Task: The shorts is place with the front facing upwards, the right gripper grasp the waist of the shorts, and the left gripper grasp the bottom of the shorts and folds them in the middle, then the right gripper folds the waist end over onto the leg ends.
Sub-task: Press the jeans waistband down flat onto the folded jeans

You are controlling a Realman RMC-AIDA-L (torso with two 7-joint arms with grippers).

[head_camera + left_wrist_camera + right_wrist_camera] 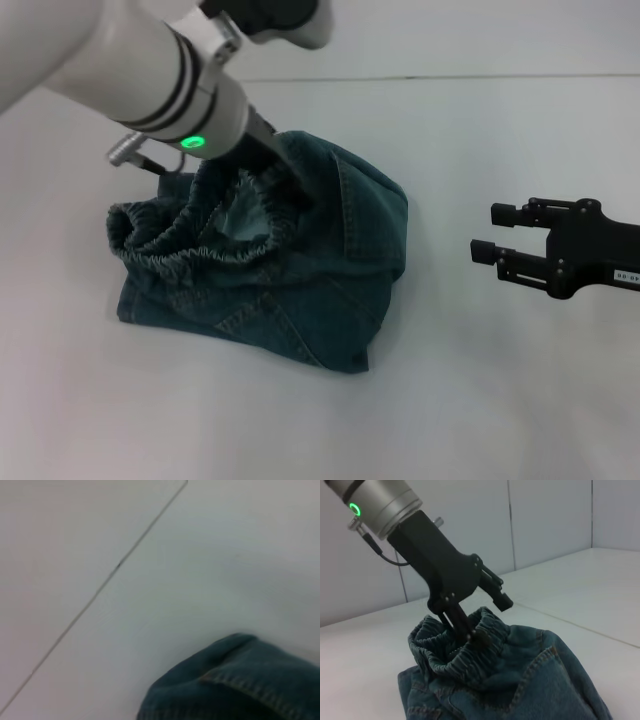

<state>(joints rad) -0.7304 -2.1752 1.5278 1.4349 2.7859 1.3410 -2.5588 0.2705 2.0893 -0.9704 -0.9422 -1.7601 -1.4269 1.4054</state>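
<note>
The blue denim shorts point(300, 270) lie crumpled in a heap at the table's middle. Their gathered waistband point(190, 250) stands up and gapes open toward my left. My left gripper point(300, 195) reaches down from the upper left and is open at the far rim of the waistband point(485, 625). In the right wrist view that left gripper point(475, 632) reaches down to the ruffled band. My right gripper point(483, 232) hovers open to the right of the shorts, a hand's width off, with nothing in it. The leg ends are lost in the folds. A stitched denim edge point(240, 685) shows in the left wrist view.
The white table point(480, 400) spreads all round the shorts. A thin dark seam point(400, 78) runs across its far side. Panelled white walls point(545, 525) rise behind the table.
</note>
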